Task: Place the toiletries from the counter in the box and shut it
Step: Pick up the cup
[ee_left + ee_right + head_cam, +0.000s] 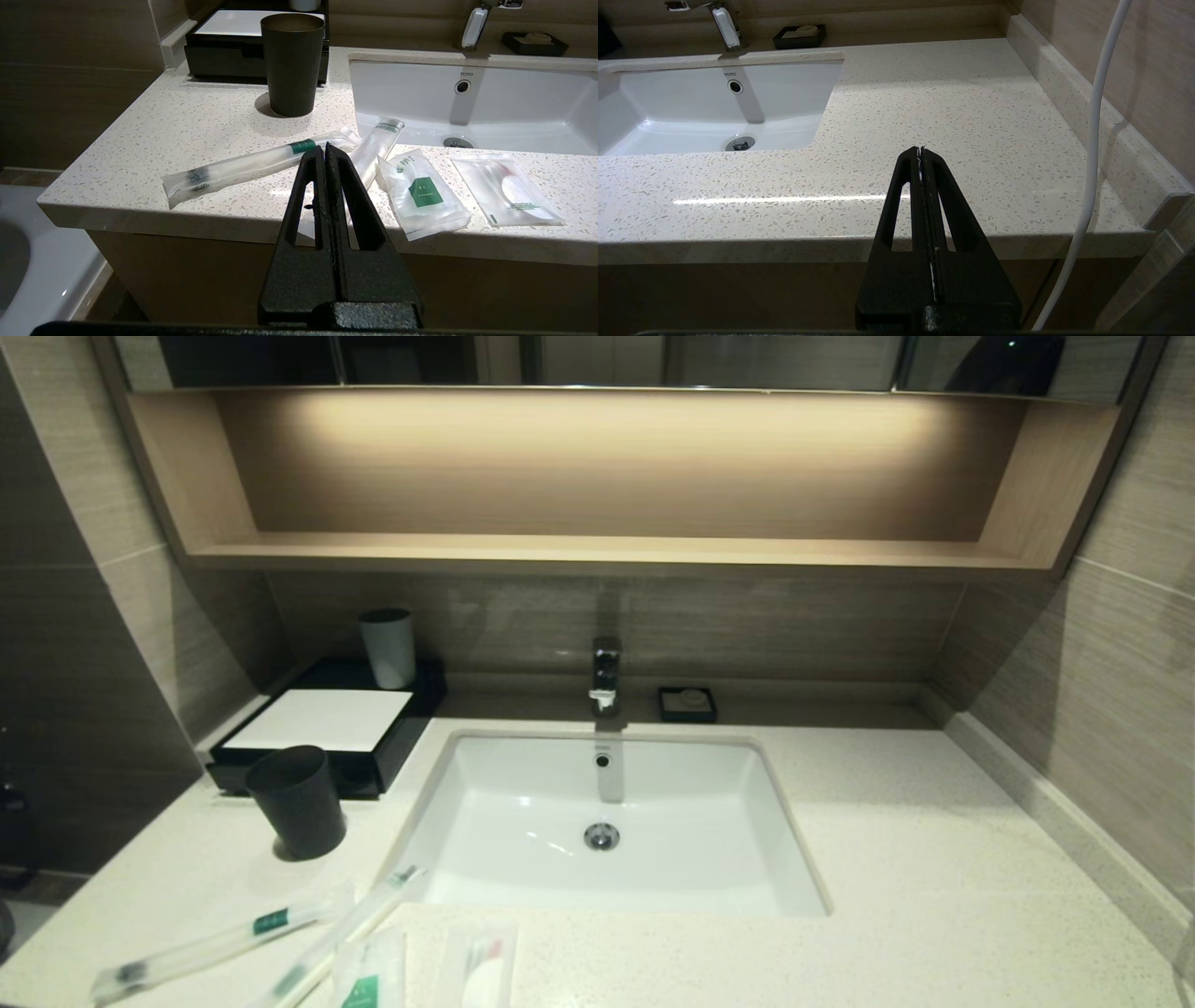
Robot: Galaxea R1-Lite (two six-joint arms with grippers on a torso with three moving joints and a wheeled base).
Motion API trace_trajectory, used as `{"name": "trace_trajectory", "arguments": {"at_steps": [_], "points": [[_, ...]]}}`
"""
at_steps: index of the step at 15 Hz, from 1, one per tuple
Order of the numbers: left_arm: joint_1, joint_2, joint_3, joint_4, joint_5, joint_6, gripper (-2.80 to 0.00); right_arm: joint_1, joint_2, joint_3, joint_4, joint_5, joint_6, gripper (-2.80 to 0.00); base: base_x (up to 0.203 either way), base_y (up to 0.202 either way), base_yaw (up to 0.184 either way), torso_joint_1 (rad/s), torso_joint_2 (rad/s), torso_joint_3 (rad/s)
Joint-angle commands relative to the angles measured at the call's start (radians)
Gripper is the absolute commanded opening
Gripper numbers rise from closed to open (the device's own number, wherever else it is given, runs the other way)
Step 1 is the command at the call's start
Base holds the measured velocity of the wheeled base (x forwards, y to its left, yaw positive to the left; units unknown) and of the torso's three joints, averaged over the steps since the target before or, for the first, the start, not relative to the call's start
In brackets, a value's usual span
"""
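On your far left the box (322, 721) stands at the back of the surface (934, 859), against the wall. It is low and black, with a flat white top panel, and its drawer front is shut. A white cup (388, 647) stands on its back part, and a black cup (297, 801) stands just in front of it.

Nearer to you, along the front edge, lie four toiletries in clear wrap. First comes a long toothbrush packet (254, 169) with a green band, then a second packet (376, 145) that lies partly under the first one's end and points toward the sink (616, 821). Next is a sachet (423, 193) with a green square, and then a packet (507, 189) with a white round piece.

The left gripper (325, 148) is closed and empty, in front of the surface's edge, before the toothbrush packets. The right gripper (920, 150) is closed too, holding nothing, before the surface on the right of the sink.
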Motion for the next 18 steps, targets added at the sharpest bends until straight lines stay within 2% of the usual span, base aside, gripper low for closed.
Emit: {"name": "trace_trajectory", "arguments": {"at_steps": [1, 4, 5, 9, 10, 12, 13, 15, 18], "points": [[0.0, 0.0, 0.0, 0.0, -0.003, -0.005, -2.8, 0.0, 0.001, 0.0, -0.001, -0.002, 0.0, -2.8, 0.0, 0.0, 0.0, 0.0, 0.0, 0.0], [0.0, 0.0, -0.088, 0.026, 0.017, -0.004, -2.8, 0.001, 0.002, 0.0, -0.001, 0.0, 0.0, -2.8, 0.0, 0.0, 0.0, 0.0, 0.0, 0.0], [0.0, 0.0, -0.154, 0.08, 0.03, -0.004, -2.8, 0.0, 0.002, 0.0, -0.001, 0.0, 0.0, -2.8, 0.0, 0.0, 0.0, 0.0, 0.0, 0.0], [0.0, 0.014, -0.475, 0.416, 0.051, 0.006, -2.8, 0.0, 0.0, 0.0, -0.001, -0.001, 0.0, -2.8, 0.0, 0.0, 0.0, 0.0, 0.0, 0.0], [0.001, 0.055, -0.507, 0.429, 0.053, 0.019, -2.8, 0.001, 0.001, 0.0, -0.001, 0.0, 0.0, -2.8, 0.0, 0.0, 0.0, 0.0, 0.0, 0.0], [0.0, 0.243, -0.527, 0.349, 0.085, 0.013, -2.8, 0.0, 0.0, 0.0, -0.001, 0.0, 0.0, -2.8, 0.0, 0.0, 0.0, 0.0, 0.0, 0.0], [-0.001, 0.368, -0.531, 0.259, 0.132, 0.001, -2.8, 0.001, 0.0, 0.0, -0.001, 0.0, 0.0, -2.8, 0.0, 0.0, 0.0, 0.0, 0.0, 0.0], [-0.002, 0.581, -0.516, 0.037, 0.213, -0.011, -2.8, 0.0, 0.0, 0.0, -0.001, 0.0, 0.0, -2.8, 0.0, 0.0, 0.0, 0.0, 0.0, 0.0], [-0.004, 0.839, -0.435, -0.303, 0.276, -0.031, -2.8, 0.001, 0.0, 0.0, -0.001, -0.001, 0.0, -2.8, 0.0, 0.0, 0.0, 0.0, 0.0, 0.0]]}}
